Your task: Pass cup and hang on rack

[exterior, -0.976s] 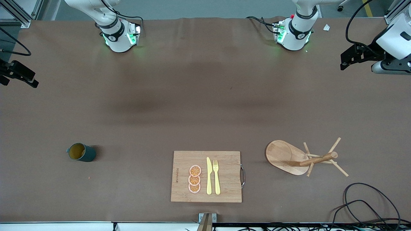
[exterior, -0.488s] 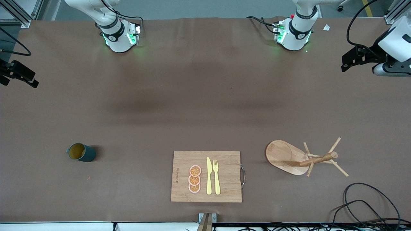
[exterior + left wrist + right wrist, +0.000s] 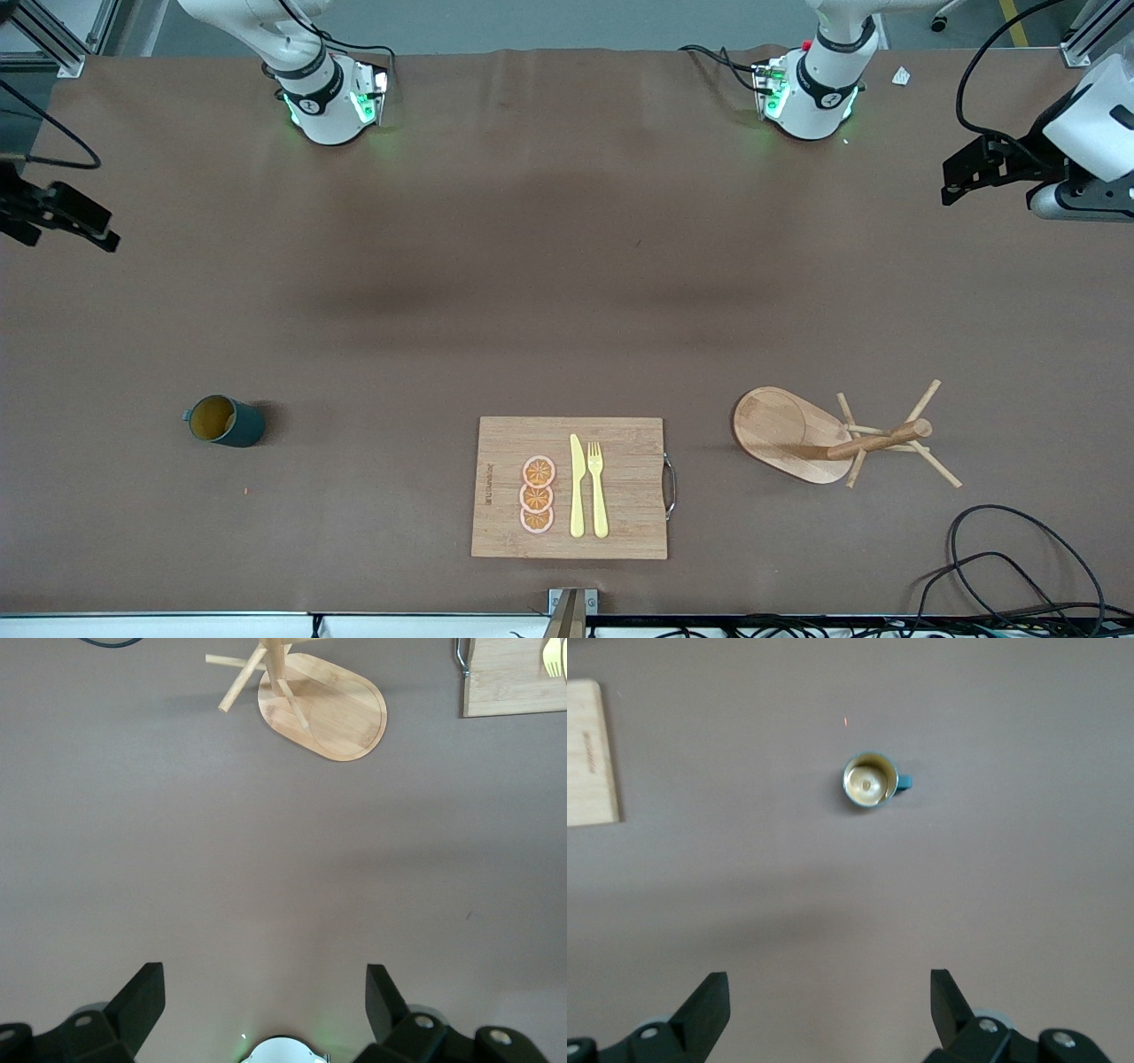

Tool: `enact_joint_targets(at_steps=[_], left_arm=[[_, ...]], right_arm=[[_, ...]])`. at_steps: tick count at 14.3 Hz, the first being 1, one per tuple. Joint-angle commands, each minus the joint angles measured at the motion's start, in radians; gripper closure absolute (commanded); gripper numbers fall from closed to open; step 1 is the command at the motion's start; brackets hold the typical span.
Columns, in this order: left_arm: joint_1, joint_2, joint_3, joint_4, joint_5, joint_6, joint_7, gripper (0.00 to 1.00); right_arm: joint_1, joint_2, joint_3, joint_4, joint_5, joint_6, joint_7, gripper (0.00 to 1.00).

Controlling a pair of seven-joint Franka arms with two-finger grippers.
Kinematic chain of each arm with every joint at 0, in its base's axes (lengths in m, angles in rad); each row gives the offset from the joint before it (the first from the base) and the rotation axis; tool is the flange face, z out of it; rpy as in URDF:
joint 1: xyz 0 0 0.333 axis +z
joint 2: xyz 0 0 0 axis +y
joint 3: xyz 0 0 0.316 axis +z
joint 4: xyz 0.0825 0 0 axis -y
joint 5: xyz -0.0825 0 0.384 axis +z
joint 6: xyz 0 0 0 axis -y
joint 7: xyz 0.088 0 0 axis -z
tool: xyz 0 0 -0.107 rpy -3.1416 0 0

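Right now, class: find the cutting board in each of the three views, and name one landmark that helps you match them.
Front view: the cutting board lies low in the middle, between the cup and the rack.
Left wrist view: only a corner with its metal handle shows, beside the rack.
Right wrist view: only one edge shows, with the cup alongside.
Shared landmark: the board itself.

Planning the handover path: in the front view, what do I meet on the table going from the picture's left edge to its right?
cup → orange slices → knife → fork, these three on the cutting board → rack → cable loop.
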Motion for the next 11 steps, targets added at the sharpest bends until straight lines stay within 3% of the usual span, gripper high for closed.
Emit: enact_joint_targets(at_steps=[1,5,7,11], left_arm=[[-0.005,0.009,0.0,0.021,-0.007,-0.002,-0.005,0.0],[-0.005,0.018,0.0,0.023,-0.007,-0.002,-0.006,0.0],[-0.002,0.019,0.0,0.024,-0.007,-0.002,-0.006,0.0],[-0.003,0.019,0.0,0.024,-0.007,-0.002,-0.003,0.0]], right_arm=[[0.004,0.126,0.0,0.002,-0.002,0.052,-0.004,0.0],[-0.007,0.316,0.001,0.002,0.007,0.252,-0.001,0.0],[-0.007,0.388,0.0,0.002,0.065,0.367,-0.004,0.0],[-0.01,0.52,-0.002,0.002,0.067,0.529,-0.005,0.0]])
